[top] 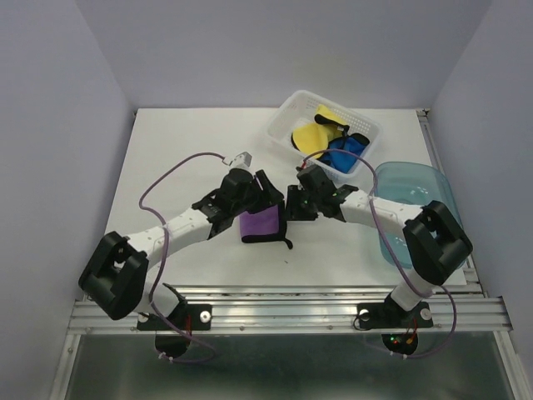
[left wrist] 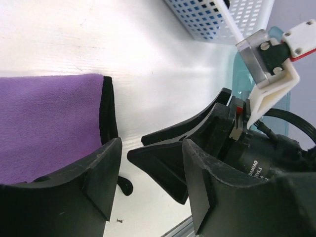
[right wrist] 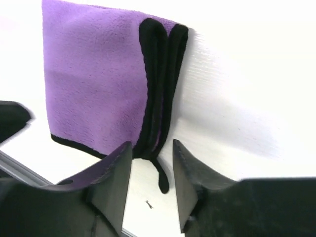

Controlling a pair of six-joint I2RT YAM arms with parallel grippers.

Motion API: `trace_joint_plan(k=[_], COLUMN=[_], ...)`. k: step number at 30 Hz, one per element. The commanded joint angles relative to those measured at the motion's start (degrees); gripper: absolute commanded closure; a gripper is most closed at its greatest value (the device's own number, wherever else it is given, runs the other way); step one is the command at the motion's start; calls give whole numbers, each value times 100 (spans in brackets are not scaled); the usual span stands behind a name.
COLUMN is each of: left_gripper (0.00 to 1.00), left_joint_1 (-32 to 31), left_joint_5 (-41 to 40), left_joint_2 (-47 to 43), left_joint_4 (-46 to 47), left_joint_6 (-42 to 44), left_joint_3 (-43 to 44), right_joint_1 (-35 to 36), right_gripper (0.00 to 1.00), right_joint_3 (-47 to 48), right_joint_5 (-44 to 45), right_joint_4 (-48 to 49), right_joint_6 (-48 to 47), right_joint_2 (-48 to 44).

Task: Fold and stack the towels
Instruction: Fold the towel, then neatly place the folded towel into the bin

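We found the purple towel point(top: 260, 227) lying flat on the table point(top: 183, 142), near the front edge and between the two arms. It was folded into a small rectangle. In the right wrist view its dark-edged layers lay one upon the other along one side, and a small loop hung out at the corner.

The left gripper point(left wrist: 150, 148) stood raised at one side of this towel with its jaws spread. Nothing was between them, only one finger point(left wrist: 98, 168) reached over the purple cloth. The right gripper point(right wrist: 152, 168) stood at the opposite side, facing the doubled edge. Its jaws were also apart, though less widely, and they pinched nothing: we could see bare table in the gap. The two grippers were very near to each other, tip almost against tip. We think this was because each one had to mind one end of the same fold.

We judged the fold of this towel as finished, since it kept its shape without any grip. Its place near the front looked to us a good base for the stack.

The yellow towel point(top: 312, 135) and the blue towel point(top: 346, 154) lay crumpled in the white basket point(top: 281, 117) at the back, well apart from the purple one. They were not yet folded, so most of the task remained.
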Motion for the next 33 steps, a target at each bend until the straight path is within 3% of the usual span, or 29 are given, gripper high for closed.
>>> trace_joint_plan(k=[1, 4, 6, 9, 16, 22, 33], left_gripper=[36, 24, 2, 1, 1, 1, 1], left_joint_1=[-22, -22, -22, 4, 197, 320, 356], left_joint_5=[-480, -744, -1051, -1752, -2950, -2837, -2582], left_joint_2=[-696, -1162, -1548, -2111, -2974, -3317, -3168], left_joint_4=[-355, -601, -899, -1520, -2869, -2817, -2588], left_joint_6=[140, 184, 184, 106, -246, -308, -273], left_joint_3=[-229, -360, -448, -554, -765, -1160, -1301], right_joint_1=[72, 64, 64, 64, 64, 72, 178], right_gripper=[50, 39, 26, 16, 17, 23, 33], right_joint_3=[-85, -50, -41, 99, 557, 934, 1199], right_joint_5=[476, 521, 337, 222, 283, 450, 1108], right_joint_4=[-324, -316, -132, 96, 203, 325, 194], right_joint_6=[-18, -62, -141, -194, -185, -238, -177], right_joint_2=[-313, -401, -419, -279, 520, 943, 1532])
